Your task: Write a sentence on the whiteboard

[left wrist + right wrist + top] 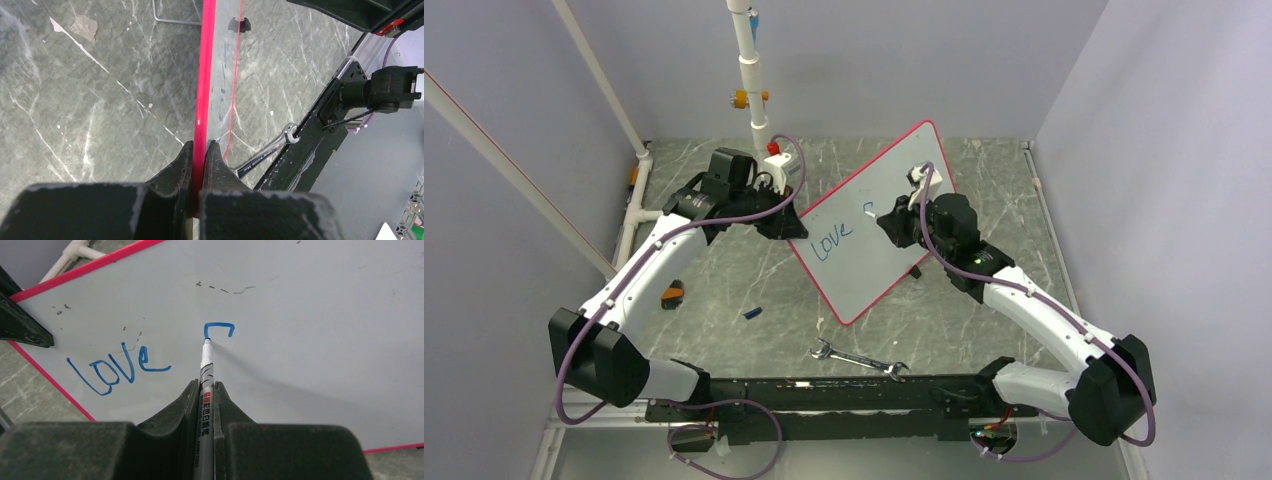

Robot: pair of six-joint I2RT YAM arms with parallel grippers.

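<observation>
**Marker tip on the board, 1 word written**

Nearest you, the wrench (859,358) lies flat. Beyond it, the whiteboard (874,255) sits tilted mid-table. Your left gripper (200,145) is clamped on its red rim. Your right gripper (206,386) pinches the marker (206,365), whose tip touches the sentence (117,367): "love" plus 1 open stroke.

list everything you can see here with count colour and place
whiteboard: one, white with red rim, tilted mid-table
writing: "love" plus a started letter, blue, on the whiteboard
marker: one, grey, blue tip at the started letter
wrench: one, silver, near edge of table
small piece: one, blue, on table left of wrench
small object: one, orange and black, table's left side
pipes: several, white, far and left sides
table: one, grey marbled
left gripper: black, shut on whiteboard rim
right gripper: black, shut on marker
</observation>
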